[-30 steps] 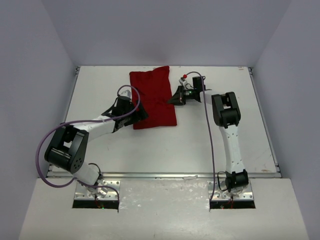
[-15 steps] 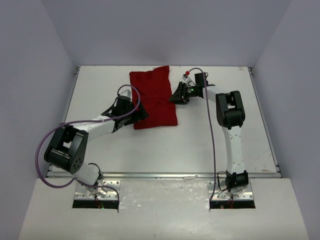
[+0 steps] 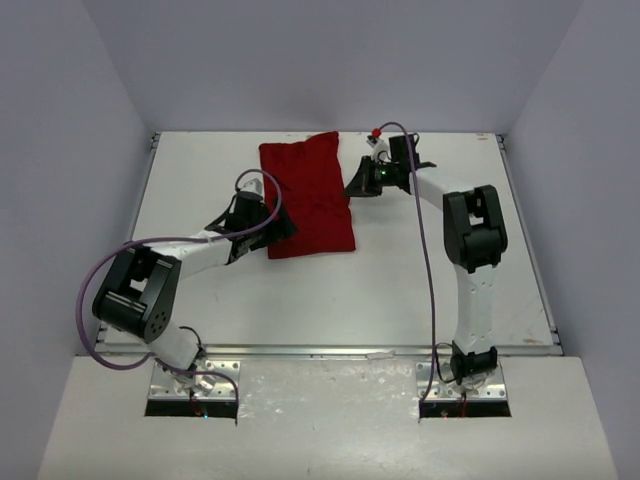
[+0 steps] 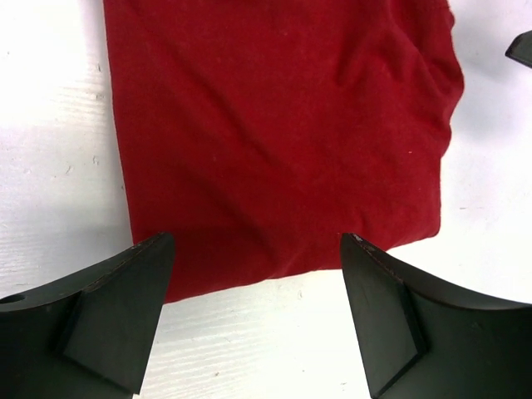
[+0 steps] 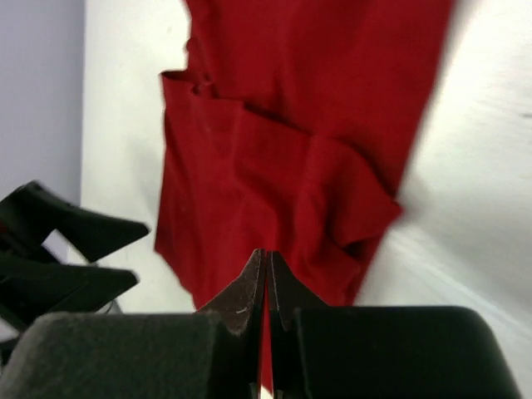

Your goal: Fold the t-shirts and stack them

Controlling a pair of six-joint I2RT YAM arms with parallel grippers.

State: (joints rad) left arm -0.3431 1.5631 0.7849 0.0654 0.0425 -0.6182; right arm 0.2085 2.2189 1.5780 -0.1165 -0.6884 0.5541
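- Shifting item, right pincer (image 3: 362,186): it has travelled toward the top of the overhead frame along the right edge of the cloth, my right arm stretching further out than a second ago.
- State, right pincer (image 5: 266,259): jaws pressed together, tips meeting over red cloth at lower centre of its own view. A thin red line shows between the fingers; I cannot tell whether that is pinched fabric or cloth seen through the slit.
- Item, t-shirt (image 3: 308,190): one deep-red shirt, lying flat as a tall rectangle at upper centre of the table (image 3: 450,290). Outline unchanged over the last second. Loose folds show along its edge in the right wrist view (image 5: 283,125).
- Item, left pincer (image 3: 264,228): unmoved at the shirt's lower left corner in the overhead frame.
- State, left pincer (image 4: 256,249): jaws wide, straddling the near hem of the shirt (image 4: 274,125), which fills the upper part of that view. Nothing is held.
- Reading: only my right side has repositioned and the cloth has not followed, so I judge no fold is under way yet.
- Outlook: a firm two-sided hold looks like the next need.
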